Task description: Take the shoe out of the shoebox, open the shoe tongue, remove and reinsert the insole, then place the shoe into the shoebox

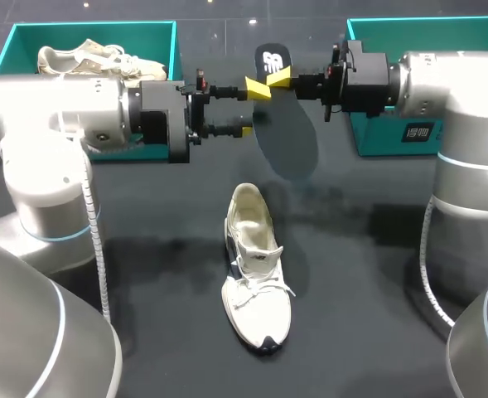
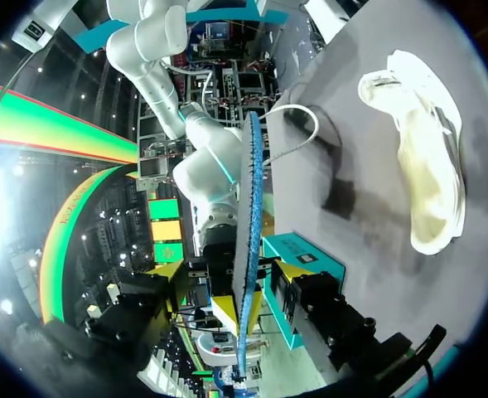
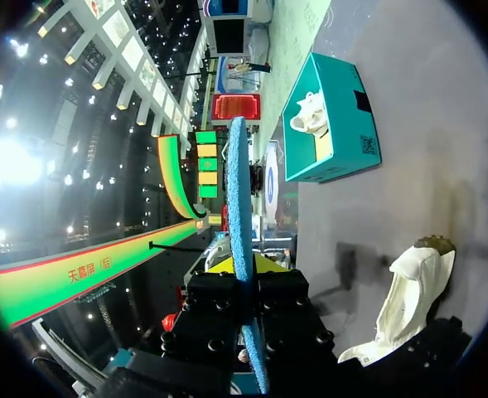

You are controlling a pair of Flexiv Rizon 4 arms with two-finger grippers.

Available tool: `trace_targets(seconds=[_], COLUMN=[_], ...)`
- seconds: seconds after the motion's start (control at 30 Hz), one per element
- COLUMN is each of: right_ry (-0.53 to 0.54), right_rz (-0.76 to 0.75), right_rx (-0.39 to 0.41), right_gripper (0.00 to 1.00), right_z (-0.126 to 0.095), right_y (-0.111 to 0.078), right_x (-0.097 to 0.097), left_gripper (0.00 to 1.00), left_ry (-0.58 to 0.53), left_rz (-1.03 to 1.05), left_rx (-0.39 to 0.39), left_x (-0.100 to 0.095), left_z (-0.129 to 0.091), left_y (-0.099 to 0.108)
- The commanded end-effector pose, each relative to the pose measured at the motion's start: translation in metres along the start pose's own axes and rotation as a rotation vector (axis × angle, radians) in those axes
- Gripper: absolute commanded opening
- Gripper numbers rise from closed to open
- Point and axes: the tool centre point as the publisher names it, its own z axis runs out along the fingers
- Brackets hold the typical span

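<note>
My right gripper (image 1: 278, 80) is shut on the heel end of a dark insole (image 1: 289, 133), holding it in the air above the table. My left gripper (image 1: 250, 109) meets it from the left, open, its fingers set on either side of the insole's edge. In the left wrist view the insole (image 2: 250, 191) runs edge-on between my left gripper's (image 2: 258, 293) yellow tips. In the right wrist view the insole (image 3: 239, 191) rises edge-on out of the right gripper (image 3: 248, 282). The white shoe (image 1: 256, 274) lies on the table below, toe toward me, also seen as the shoe (image 2: 426, 157) and the shoe (image 3: 405, 298).
A teal shoebox (image 1: 165, 50) at the back left holds a second white shoe (image 1: 94, 58). Another teal shoebox (image 1: 376, 137) stands at the back right, partly behind my right arm. Bare dark tabletop surrounds the shoe.
</note>
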Motion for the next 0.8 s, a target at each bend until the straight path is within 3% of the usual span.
trace_targets(seconds=[0.03, 0.13, 0.37, 0.57, 0.73, 0.8], right_ry=[-0.003, -0.003, -0.003, -0.003, -0.003, -0.003], right_rz=[0.001, 0.001, 0.001, 0.001, 0.001, 0.001], right_rx=[0.0, 0.0, 0.0, 0.0, 0.0, 0.0], right_gripper=[0.0, 0.0, 0.0, 0.0, 0.0, 0.0], right_z=[0.001, 0.001, 0.001, 0.001, 0.001, 0.001], right_y=[0.0, 0.0, 0.0, 0.0, 0.0, 0.0], right_x=[0.0, 0.0, 0.0, 0.0, 0.0, 0.0], left_gripper=[0.6, 0.49, 0.45, 0.26, 0.25, 0.19], left_ry=[0.004, 0.006, 0.01, 0.007, 0.0, 0.0], left_rz=[-0.003, -0.006, -0.006, -0.012, -0.009, -0.009], left_rx=[-0.001, -0.004, -0.002, -0.005, -0.006, -0.007], left_x=[0.003, 0.004, 0.006, 0.006, 0.004, 0.004], left_z=[0.012, 0.015, 0.02, 0.022, 0.022, 0.023], left_y=[0.004, 0.004, 0.004, 0.005, 0.004, 0.005])
